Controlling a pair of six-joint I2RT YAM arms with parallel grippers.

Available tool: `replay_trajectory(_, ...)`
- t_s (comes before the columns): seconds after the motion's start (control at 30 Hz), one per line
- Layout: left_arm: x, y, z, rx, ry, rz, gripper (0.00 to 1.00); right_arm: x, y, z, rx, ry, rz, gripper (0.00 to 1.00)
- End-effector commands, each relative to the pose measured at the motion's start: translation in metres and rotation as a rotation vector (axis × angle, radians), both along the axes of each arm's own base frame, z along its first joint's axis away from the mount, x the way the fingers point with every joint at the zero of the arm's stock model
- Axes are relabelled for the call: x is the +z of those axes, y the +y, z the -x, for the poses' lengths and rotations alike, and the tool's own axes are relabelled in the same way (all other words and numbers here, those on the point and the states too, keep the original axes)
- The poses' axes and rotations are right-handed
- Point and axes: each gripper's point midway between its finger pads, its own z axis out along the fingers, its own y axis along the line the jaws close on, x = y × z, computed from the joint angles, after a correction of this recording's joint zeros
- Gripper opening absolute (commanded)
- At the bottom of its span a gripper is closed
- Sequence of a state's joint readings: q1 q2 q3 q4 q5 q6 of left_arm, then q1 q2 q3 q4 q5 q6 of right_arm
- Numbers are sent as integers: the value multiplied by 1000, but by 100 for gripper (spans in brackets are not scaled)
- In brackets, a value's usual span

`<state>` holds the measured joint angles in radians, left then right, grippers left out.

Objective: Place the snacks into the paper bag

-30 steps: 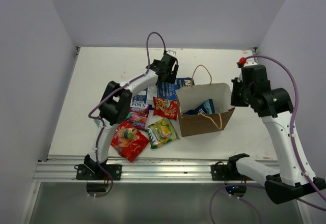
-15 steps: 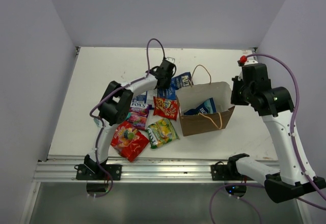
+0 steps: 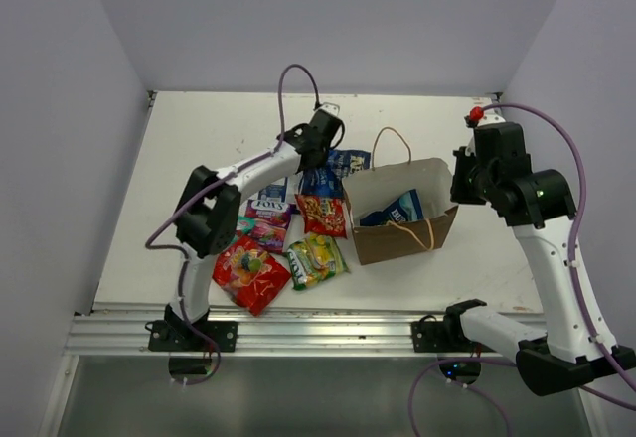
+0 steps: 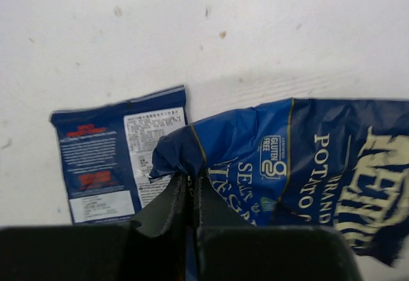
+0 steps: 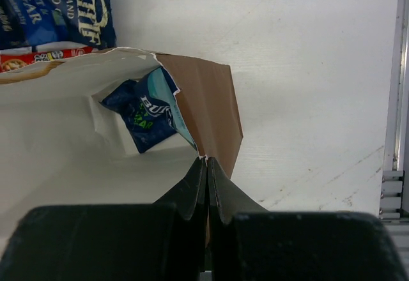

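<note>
— Left of the paper bag (image 3: 397, 242), what does the left gripper (image 4: 190, 188) hold?
— A dark blue potato chip bag (image 4: 300, 159), pinched at its crumpled corner. Meanwhile the right gripper (image 5: 207, 166) clamps the paper bag's rim; 1 blue-teal packet (image 5: 144, 112) lies inside.

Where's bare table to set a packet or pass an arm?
Bare table lies along the back wall, beyond the paper bag and left gripper, and along the left edge. A strip runs between bag and front rail. Crowded: snack packets fill the space left of the bag.
</note>
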<state>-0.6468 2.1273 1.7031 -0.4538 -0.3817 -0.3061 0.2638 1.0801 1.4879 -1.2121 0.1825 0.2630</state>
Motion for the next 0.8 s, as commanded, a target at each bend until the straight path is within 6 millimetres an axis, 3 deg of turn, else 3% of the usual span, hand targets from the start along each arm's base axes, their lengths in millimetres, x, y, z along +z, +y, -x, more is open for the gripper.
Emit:
replay_trajectory(0.0, 192, 1, 14, 57, -329, 249, 0, 16, 5, -2, 15, -47, -27, 0)
replay_trajectory(0.07, 241, -13, 36, -2, -406, 314, 0, 15, 5, -2, 16, -46, -28, 0)
replay_trajectory(0.1, 278, -12, 53, -15, -473, 360, 0, 16, 4, -1, 16, -47, -26, 0)
replay_trajectory(0.13, 293, -12, 62, -8, -511, 359, 0, 15, 6, -2, 19, -48, -30, 0)
replay_trajectory(0.17, 310, -27, 84, -56, -533, 376, 0, 15, 5, -2, 20, -48, -30, 0)
replay_trajectory(0.23, 337, -27, 108, -62, -577, 415, 0, 16, 8, -3, 25, -52, -41, 0)
replay_trajectory(0.33, 360, -46, 142, -157, -580, 523, 0, 16, 11, -3, 34, -54, -59, 0)
replay_trajectory(0.43, 356, -69, 161, -251, -559, 580, 0, 15, 13, -1, 39, -55, -72, 0)
replay_trajectory(0.53, 325, -98, 183, -302, -482, 574, 0, 16, 14, 3, 45, -55, -82, 0)
replay_trajectory(0.6, 299, -109, 188, -308, -433, 556, 0, 18, 13, 6, 42, -60, -82, 0)
replay_trajectory(0.77, 259, -132, 200, -348, -366, 537, 0, 18, 9, 15, 36, -63, -79, 0)
